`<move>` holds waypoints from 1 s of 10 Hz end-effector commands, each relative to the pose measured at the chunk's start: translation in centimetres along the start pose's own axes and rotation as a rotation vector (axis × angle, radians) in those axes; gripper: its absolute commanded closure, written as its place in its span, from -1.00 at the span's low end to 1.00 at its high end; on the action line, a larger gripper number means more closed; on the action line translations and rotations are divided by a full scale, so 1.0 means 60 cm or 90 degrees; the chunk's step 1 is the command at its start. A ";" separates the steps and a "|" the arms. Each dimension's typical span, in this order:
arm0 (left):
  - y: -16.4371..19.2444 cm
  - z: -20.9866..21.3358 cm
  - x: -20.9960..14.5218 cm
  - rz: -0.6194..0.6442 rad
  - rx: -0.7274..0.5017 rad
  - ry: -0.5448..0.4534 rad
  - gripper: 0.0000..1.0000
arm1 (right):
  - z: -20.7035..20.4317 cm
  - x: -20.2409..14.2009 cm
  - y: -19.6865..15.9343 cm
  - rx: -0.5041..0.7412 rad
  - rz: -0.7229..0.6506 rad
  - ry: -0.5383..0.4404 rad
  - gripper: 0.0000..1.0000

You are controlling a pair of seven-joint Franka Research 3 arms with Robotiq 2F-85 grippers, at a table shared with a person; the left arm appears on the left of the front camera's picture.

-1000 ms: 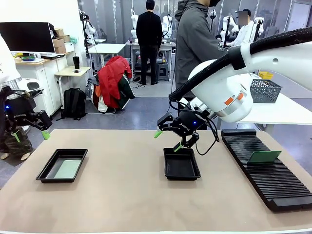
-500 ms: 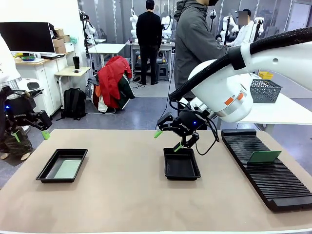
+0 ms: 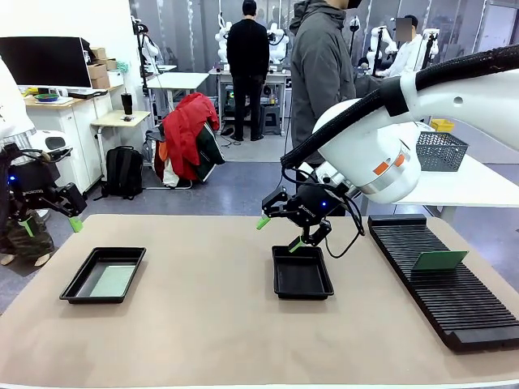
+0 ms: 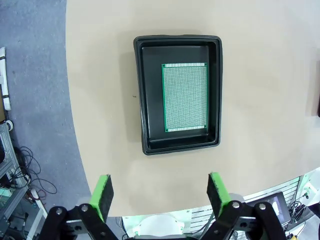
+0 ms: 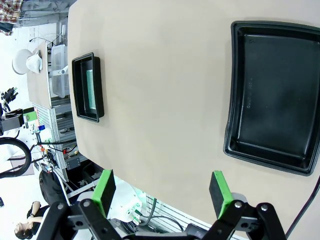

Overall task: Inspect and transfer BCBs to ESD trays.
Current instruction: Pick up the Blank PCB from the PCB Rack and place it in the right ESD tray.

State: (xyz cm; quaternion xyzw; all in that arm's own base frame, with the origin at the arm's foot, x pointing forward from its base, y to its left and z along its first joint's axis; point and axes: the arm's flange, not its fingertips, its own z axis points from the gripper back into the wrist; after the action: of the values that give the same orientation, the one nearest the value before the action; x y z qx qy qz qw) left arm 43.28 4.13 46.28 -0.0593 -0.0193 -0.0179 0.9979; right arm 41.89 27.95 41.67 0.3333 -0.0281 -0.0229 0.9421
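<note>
Two black ESD trays lie on the tan table. The left tray (image 3: 104, 275) holds one green BCB (image 3: 112, 280), seen from above as a perforated board (image 4: 184, 97) in its tray (image 4: 143, 100). The middle tray (image 3: 302, 272) is bare inside, as the right wrist view (image 5: 275, 95) shows. Another BCB (image 3: 439, 260) stands tilted in the ribbed rack (image 3: 442, 279) at the right. My right gripper (image 3: 280, 232) hangs open above the middle tray's far edge. My left gripper (image 3: 50, 224) is open, raised off the table's left end.
A person in a grey coat (image 3: 323, 73) stands beyond the far edge of the table. Other people, benches, a chair with a red jacket (image 3: 186, 130) and a mesh basket (image 3: 440, 151) are farther back. Bare table lies between the trays.
</note>
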 end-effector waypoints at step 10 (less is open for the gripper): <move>0.000 -0.003 0.000 0.001 0.000 -0.006 -1.00 | 0.249 -0.039 -0.082 -0.090 0.206 0.056 -1.00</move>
State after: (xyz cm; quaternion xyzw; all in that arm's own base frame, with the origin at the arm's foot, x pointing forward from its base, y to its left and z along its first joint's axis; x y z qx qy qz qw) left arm 43.29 4.17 46.24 -0.0596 -0.0191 -0.0175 0.9979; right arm 39.01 16.94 49.29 0.2701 -0.0283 0.1066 0.9565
